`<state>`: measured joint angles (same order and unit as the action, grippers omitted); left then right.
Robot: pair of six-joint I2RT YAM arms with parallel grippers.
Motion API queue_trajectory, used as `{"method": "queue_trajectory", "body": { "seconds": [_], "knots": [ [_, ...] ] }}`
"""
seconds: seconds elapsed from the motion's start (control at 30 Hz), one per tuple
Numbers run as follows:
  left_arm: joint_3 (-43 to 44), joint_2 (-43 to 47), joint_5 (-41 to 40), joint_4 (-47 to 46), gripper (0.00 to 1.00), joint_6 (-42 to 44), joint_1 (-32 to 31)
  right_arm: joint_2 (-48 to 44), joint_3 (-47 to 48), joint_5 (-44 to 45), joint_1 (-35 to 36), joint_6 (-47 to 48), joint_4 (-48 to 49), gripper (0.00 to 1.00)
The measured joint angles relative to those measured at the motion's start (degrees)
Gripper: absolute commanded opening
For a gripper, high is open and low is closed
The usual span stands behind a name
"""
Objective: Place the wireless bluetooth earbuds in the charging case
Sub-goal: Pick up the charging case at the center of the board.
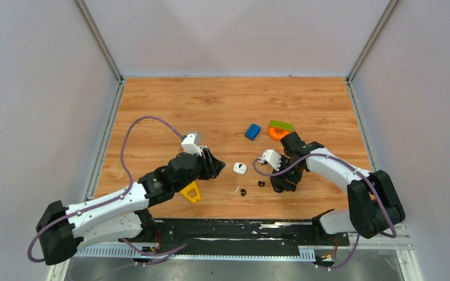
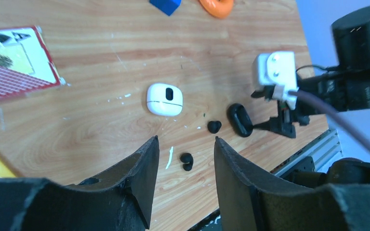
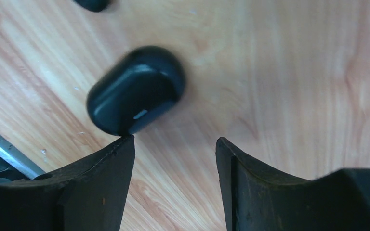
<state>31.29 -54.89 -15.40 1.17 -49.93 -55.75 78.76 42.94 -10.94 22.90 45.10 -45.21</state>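
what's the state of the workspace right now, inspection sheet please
surface: wooden table, few white scuffs
job's things: white case mid-table; left black bud, right black bud loose on the wood; black case beside them
clutter: blue block, green block, orange ring, yellow triangle, picture card
grippers: left gripper open, empty; right gripper open, empty
cables: purple cable on each arm
surroundings: plain walls, metal frame

Left gripper [image 2: 185,144] and right gripper [image 3: 173,144] both angle downward and inward, jaws parted, seemingly holding nothing.
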Motion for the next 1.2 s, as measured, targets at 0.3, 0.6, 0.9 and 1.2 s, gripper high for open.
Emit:
{"method": "queue_trajectory", "body": {
  "seconds": [0.3,0.6,0.9,1.2],
  "knots": [
    [-1.5,5.5,-2.8,3.8,0.53,4.1,0.0,0.4,0.0,-0.3,10.9,0.0,-0.3,0.63],
    [-1.9,5.3,-2.7,4.3,0.53,5.3,0.0,6.8,6.1,-0.2,13.2,-1.6,0.4,0.64],
    [-1.9,5.3,-1.8,4.2,0.52,6.1,0.0,8.4,13.3,-3.1,13.2,-0.6,-3.1,0.69],
    [-2.4,5.9,-1.3,4.0,0.52,6.4,0.0,13.2,21.7,-3.6,13.2,-1.6,-1.7,0.67]
  ]
}}
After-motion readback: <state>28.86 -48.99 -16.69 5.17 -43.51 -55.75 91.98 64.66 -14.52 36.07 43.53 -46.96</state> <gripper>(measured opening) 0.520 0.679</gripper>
